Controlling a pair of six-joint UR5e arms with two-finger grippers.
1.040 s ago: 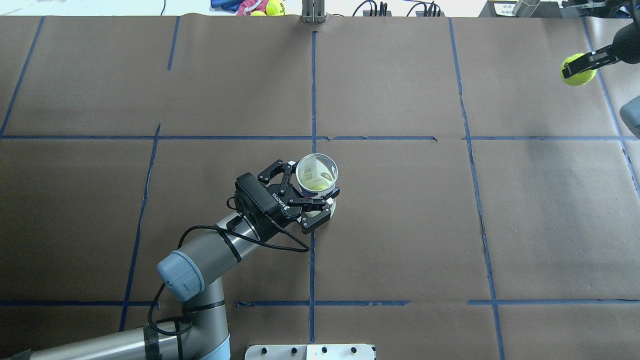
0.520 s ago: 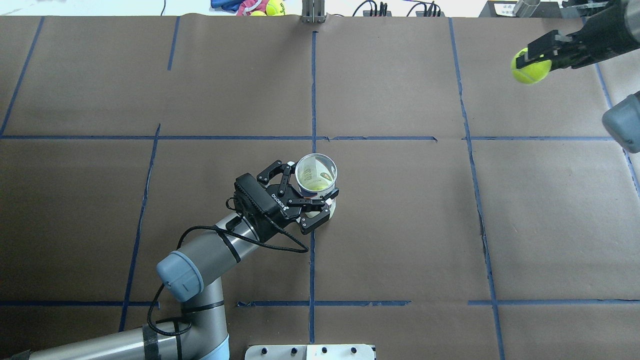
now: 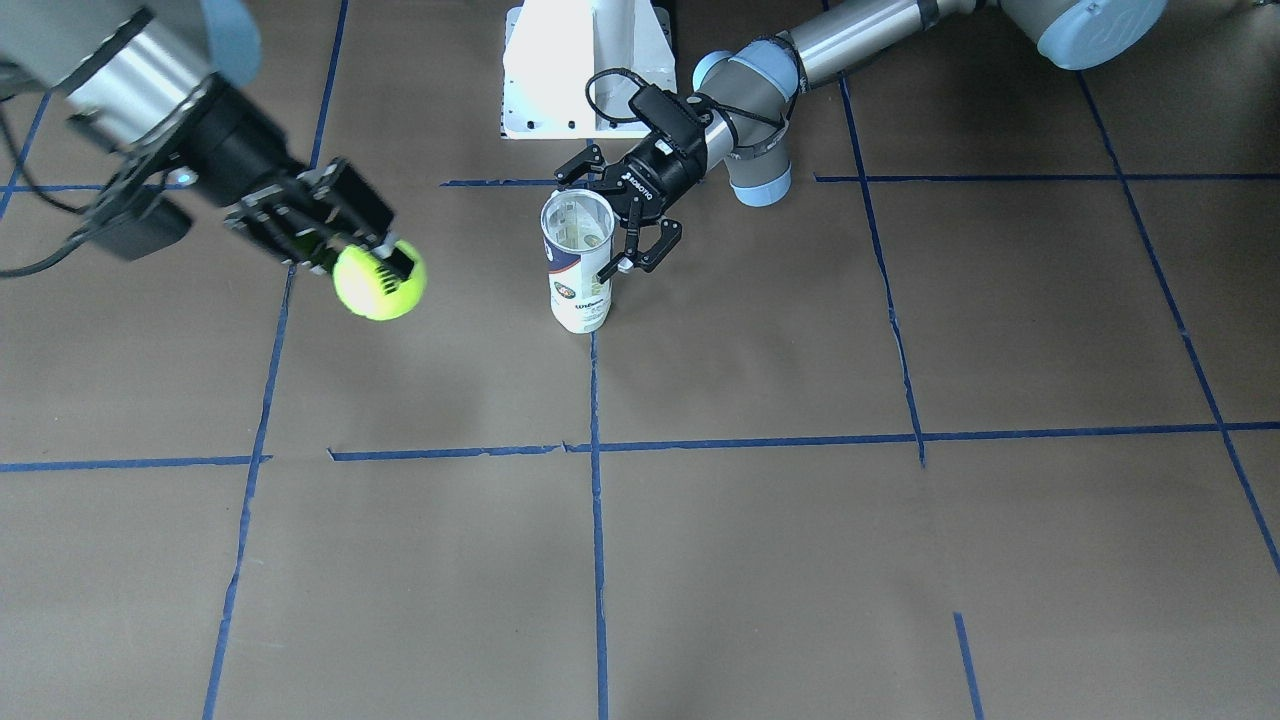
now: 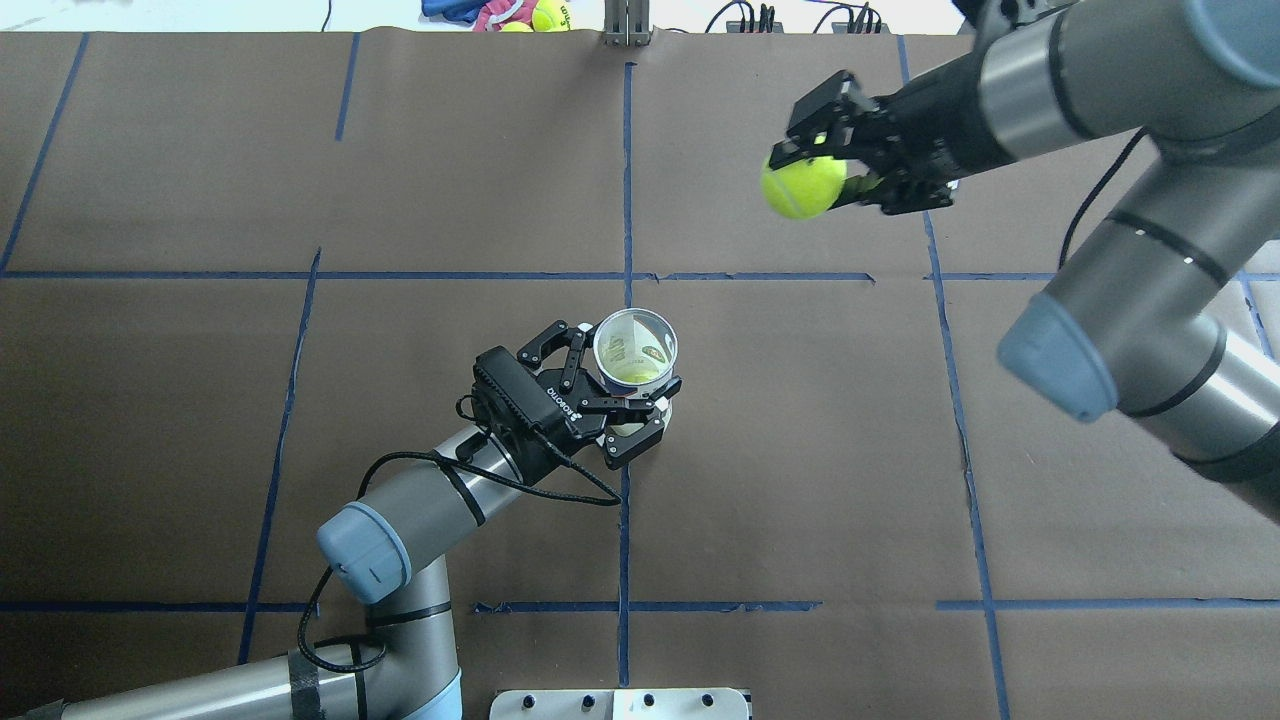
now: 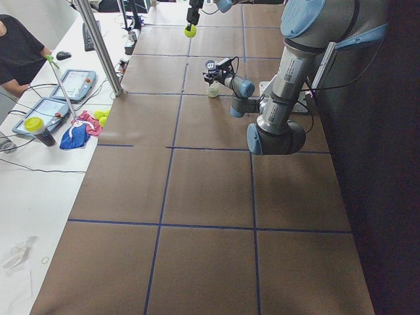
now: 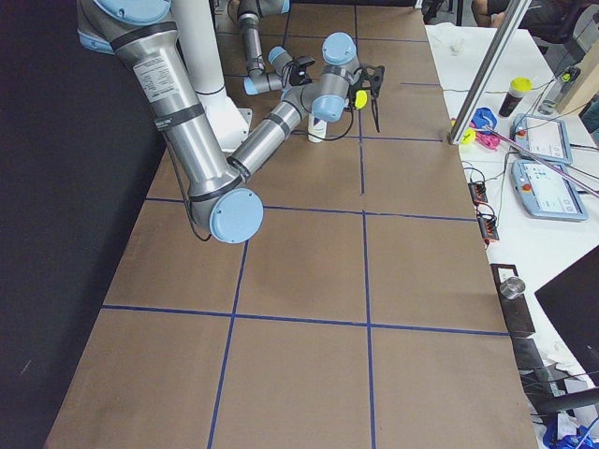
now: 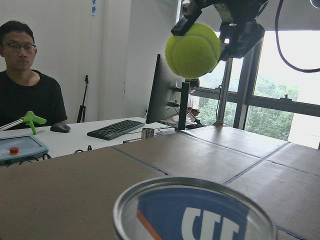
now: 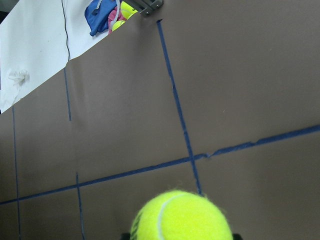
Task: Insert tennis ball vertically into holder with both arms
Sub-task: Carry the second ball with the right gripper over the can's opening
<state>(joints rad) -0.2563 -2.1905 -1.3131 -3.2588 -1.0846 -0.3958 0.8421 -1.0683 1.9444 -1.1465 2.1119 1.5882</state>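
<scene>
While the holder (image 4: 634, 348) stands upright on the table (image 4: 800, 450) near its centre, open mouth up, the left gripper (image 4: 622, 392) has its fingers set around the can's wall just below the metal rim; they are wide open and not squeezing it. The can looks light and thin-walled, so a hard squeeze could dent it, and its printed skin is probably slick. A hold high on the wall would steady the mouth, which is where steadiness will count.

The tennis ball (image 4: 803, 186) is held in the air, clamped between the fingers of the right gripper (image 4: 815, 165), well apart from the can and off to the far right of it in the overhead view. The ball appears light, springy and fuzzy (felt grips well against pads), so slip seems unlikely, but a rounded body can roll out of a pinch that sits off its middle. The left wrist view shows the fingers seated on its upper half.

The ball is only slightly narrower than the mouth, so release will likely demand close centring above the rim.
</scene>
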